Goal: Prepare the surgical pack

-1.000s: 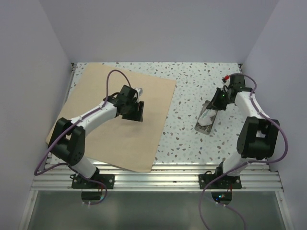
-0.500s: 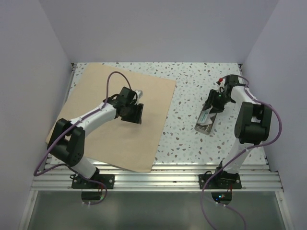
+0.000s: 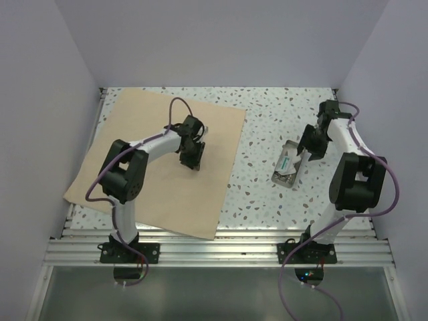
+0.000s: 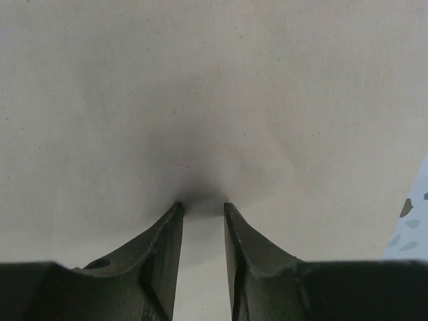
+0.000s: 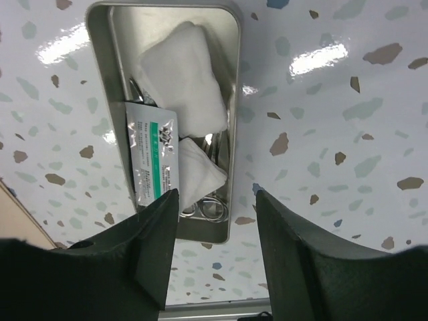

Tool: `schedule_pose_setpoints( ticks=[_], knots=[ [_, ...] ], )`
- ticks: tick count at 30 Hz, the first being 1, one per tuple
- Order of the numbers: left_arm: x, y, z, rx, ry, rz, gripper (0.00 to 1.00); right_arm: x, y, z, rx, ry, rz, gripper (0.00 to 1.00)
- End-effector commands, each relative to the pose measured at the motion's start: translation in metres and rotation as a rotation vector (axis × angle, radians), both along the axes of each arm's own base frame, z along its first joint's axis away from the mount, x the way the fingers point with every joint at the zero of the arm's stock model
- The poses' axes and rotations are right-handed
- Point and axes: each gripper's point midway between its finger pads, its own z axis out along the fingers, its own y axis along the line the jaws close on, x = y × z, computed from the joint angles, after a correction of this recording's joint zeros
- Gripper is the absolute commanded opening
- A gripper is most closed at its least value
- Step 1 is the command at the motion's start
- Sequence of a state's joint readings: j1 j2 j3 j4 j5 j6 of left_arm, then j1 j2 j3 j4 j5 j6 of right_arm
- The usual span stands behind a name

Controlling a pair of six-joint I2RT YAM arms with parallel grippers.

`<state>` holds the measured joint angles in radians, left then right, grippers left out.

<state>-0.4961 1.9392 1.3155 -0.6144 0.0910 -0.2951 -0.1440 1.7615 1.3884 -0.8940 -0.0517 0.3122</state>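
Seen from above, a large tan cloth (image 3: 160, 167) is spread flat over the left half of a speckled white desk (image 3: 267, 127), one corner hanging past the lower left edge. It appears to be laid out as the wrapper on which the pack will be built.

The left hand (image 3: 190, 157) is lowered onto the cloth right of its centre. In the left wrist view the cloth (image 4: 214, 80) fills most of the frame. The left hand (image 4: 200, 208) is shown with its fingers almost together, only a narrow gap between them, and their tips are set against the fabric, where a faint dimple and shadow are seen. Whether a fold is nipped between them cannot be told from this close view.

At centre right, well apart from the cloth, a small steel tray (image 3: 289, 165) is set on the bare desk. The right hand (image 3: 309, 148) is held just above its right side.

In the right wrist view the right hand (image 5: 214, 200) is about half open and empty over the lower end of the tray (image 5: 100, 73). Packed inside are white gauze (image 5: 180, 73), a flat packet with green print (image 5: 152, 160) and the ring handles of scissors (image 5: 207, 208). This opening is probably meant for gripping the tray's end wall so it can be carried to the cloth.
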Motion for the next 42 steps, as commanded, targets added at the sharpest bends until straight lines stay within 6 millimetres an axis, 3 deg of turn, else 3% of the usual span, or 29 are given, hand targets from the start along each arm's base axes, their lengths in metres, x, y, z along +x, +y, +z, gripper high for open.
schedule_pose_setpoints(
  ticks=[1,5,11,18,22,24,29,35,42],
  knots=[
    [-0.003,-0.024,-0.021,-0.047,0.077,-0.042,0.34,-0.019,-0.005,-0.006,-0.029,0.053,-0.055,0.51],
    [0.008,-0.047,-0.016,-0.081,0.066,-0.068,0.34,-0.020,-0.002,-0.024,-0.009,0.083,-0.049,0.42],
    [0.013,-0.061,-0.012,-0.097,0.064,-0.088,0.34,-0.016,-0.002,-0.050,-0.004,0.121,-0.050,0.29],
    [0.004,-0.079,-0.013,-0.119,0.084,-0.135,0.34,-0.012,-0.003,-0.072,-0.003,0.162,-0.075,0.23],
    [-0.001,-0.091,-0.015,-0.131,0.096,-0.169,0.34,-0.014,-0.001,-0.077,0.012,0.181,-0.101,0.06],
    [-0.004,-0.097,-0.017,-0.142,0.104,-0.191,0.34,-0.018,0.000,-0.075,0.016,0.198,-0.117,0.00],
    [-0.005,-0.112,-0.016,-0.187,0.123,-0.205,0.34,-0.022,0.001,-0.060,0.028,0.198,-0.141,0.00],
    [-0.002,-0.139,-0.015,-0.252,0.131,-0.216,0.34,-0.019,0.006,-0.020,0.062,0.113,-0.173,0.00],
    [-0.011,-0.171,-0.034,-0.278,0.185,-0.221,0.34,-0.017,0.012,0.024,0.102,0.036,-0.190,0.00]
  ],
)
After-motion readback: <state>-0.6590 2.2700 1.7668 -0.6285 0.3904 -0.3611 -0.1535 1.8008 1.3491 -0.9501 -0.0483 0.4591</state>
